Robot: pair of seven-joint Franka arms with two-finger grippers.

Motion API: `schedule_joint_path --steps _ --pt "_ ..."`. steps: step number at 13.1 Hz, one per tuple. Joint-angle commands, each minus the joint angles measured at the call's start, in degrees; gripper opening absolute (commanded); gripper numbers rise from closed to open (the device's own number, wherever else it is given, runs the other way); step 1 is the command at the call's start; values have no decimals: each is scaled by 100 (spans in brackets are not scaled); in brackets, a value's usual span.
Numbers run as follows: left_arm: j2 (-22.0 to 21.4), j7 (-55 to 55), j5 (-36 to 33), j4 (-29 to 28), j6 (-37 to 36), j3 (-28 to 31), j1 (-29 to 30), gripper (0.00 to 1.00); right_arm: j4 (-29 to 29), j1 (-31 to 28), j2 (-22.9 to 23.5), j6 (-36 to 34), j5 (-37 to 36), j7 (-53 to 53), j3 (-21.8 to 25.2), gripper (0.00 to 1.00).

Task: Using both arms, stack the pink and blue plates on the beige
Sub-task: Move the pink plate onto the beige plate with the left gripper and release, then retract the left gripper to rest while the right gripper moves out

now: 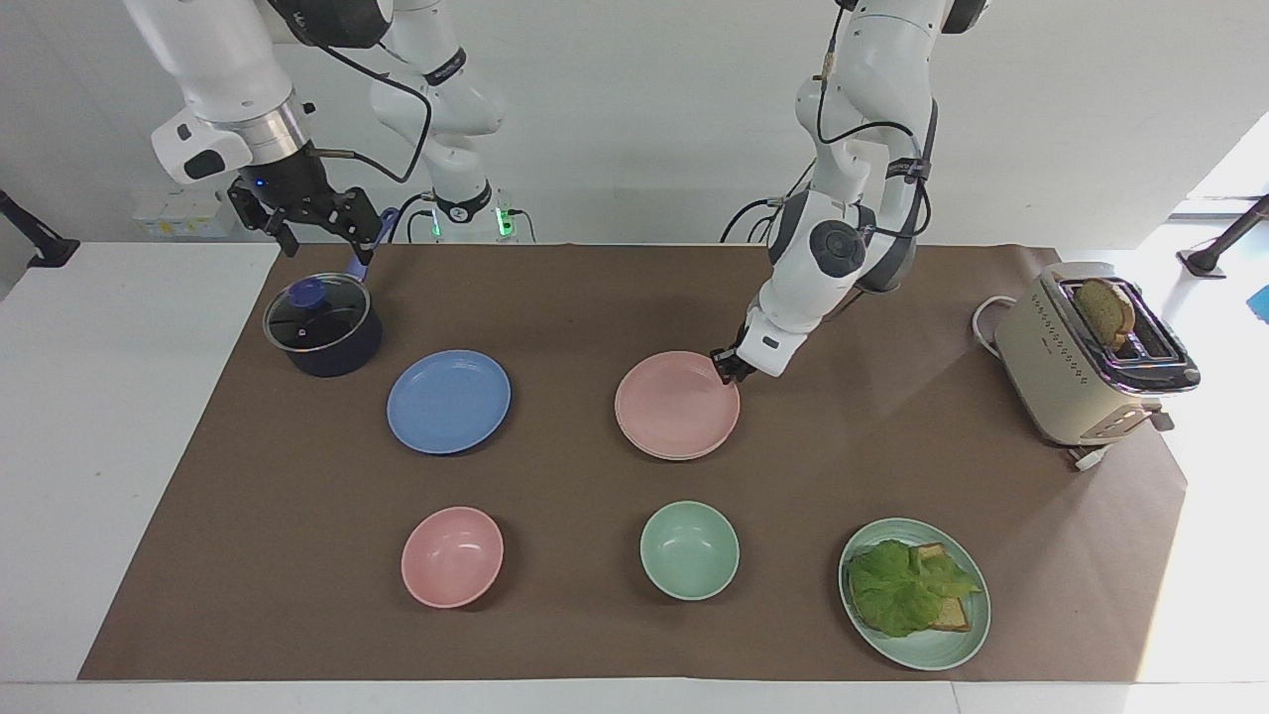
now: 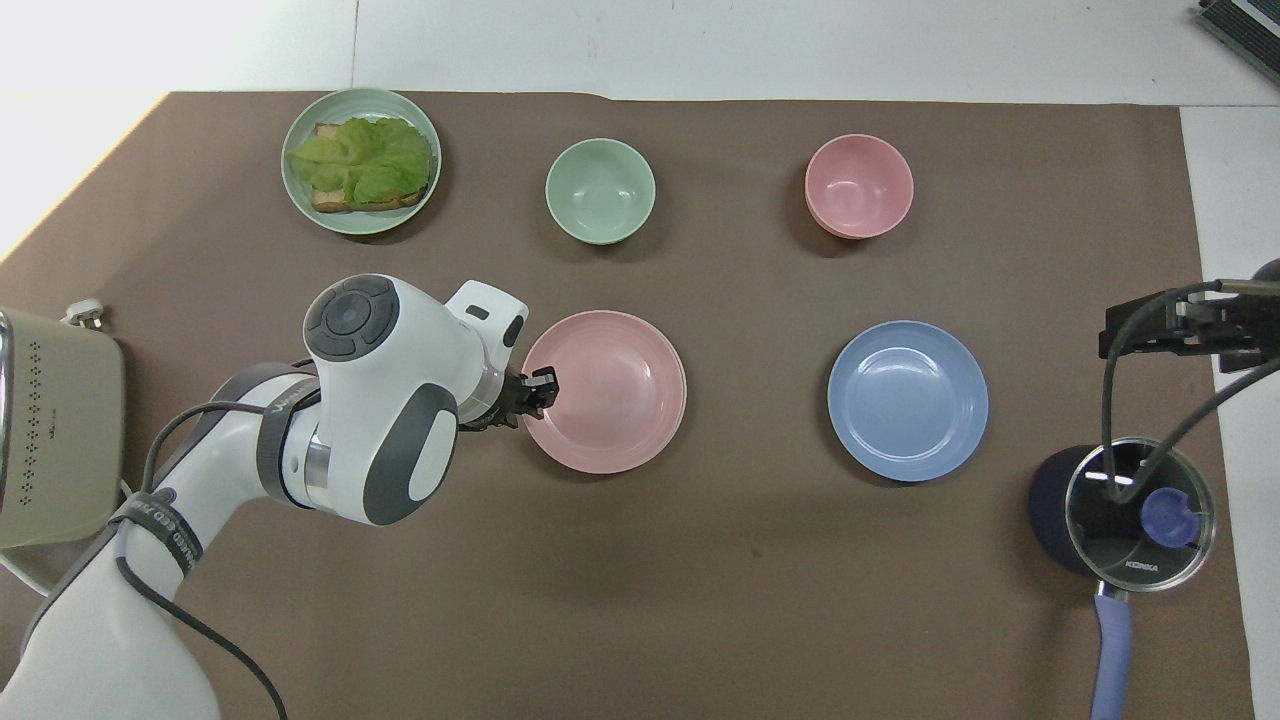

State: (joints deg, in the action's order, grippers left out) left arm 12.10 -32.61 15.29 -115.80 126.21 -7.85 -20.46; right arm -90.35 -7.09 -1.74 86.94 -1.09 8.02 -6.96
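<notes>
The pink plate (image 1: 677, 404) sits on the beige plate (image 1: 662, 452) mid-frame, with the left tool (image 1: 727, 364) at its rim; whether it's let go can't be told. It should be released cleanly and lifted straight off. The blue plate (image 1: 448, 401) awaits; the right tool (image 1: 315, 224) hangs wide at upper left. Beige is nearly hidden.
</notes>
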Motion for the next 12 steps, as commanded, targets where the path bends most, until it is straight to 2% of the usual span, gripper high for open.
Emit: schedule_joint_path --steps 1,3,6,10,12 --pt "-129 79 97 22 -61 81 68 100 -26 -82 -19 86 126 -152 -25 100" --pt "-173 158 -43 380 -577 108 479 100 -26 -82 -19 86 126 -161 -25 100" --pt "-269 640 -1060 1084 -1395 108 990 100 -26 -82 -19 86 126 -161 -25 100" --pt "-419 1905 -1440 2278 -2607 125 1667 100 -26 -82 -19 86 126 -169 -25 100" --pt "-568 2467 -1494 2527 -2908 125 2036 100 -26 -82 -28 77 126 -143 -25 100"
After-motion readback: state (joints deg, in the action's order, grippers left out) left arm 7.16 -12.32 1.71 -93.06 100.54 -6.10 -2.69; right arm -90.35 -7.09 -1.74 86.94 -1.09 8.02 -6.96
